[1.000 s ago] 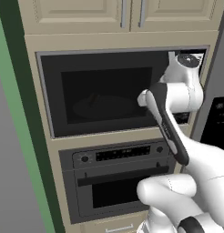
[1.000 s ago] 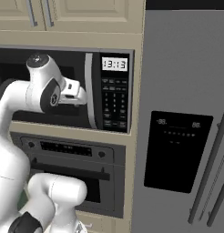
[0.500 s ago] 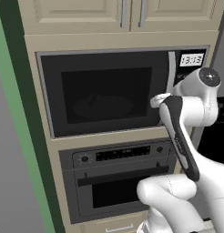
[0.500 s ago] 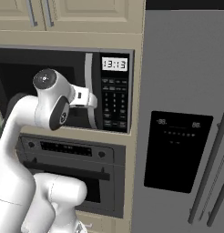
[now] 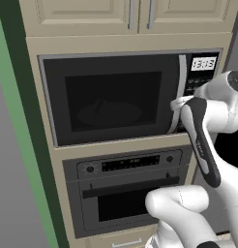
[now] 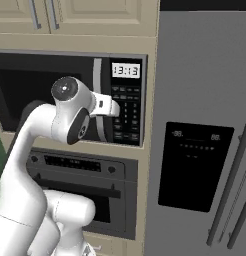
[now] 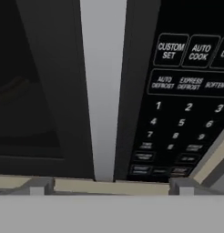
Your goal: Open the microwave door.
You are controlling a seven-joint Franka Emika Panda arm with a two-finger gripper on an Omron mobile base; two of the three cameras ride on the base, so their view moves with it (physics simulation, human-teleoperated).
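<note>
— Microwave door (image 5: 111,104) is shut, flush in the wall cabinet above the oven (image 5: 128,191), keypad (image 6: 126,112) to its right. How do you plan to take it?

— By the handle (image 7: 103,86), the tall silver bar along the door's right edge. In my hand view it runs straight up between the two fingertips (image 7: 41,185), which stand wide apart on either side of it, holding nothing. The gripper (image 5: 176,103) sits close in front of the bar's lower half.

— Will it fight you?

— I'd judge it a stiff, hinged panel, hinged on the left, so it will swing on an arc, not pull straight out. The bar looks smooth metal and could slip, so I'd close across it squarely, mid-height. The tinted window (image 5: 111,101) isn't something to push on.

— Touching yet?

— Can't tell; very near, at least.
</note>
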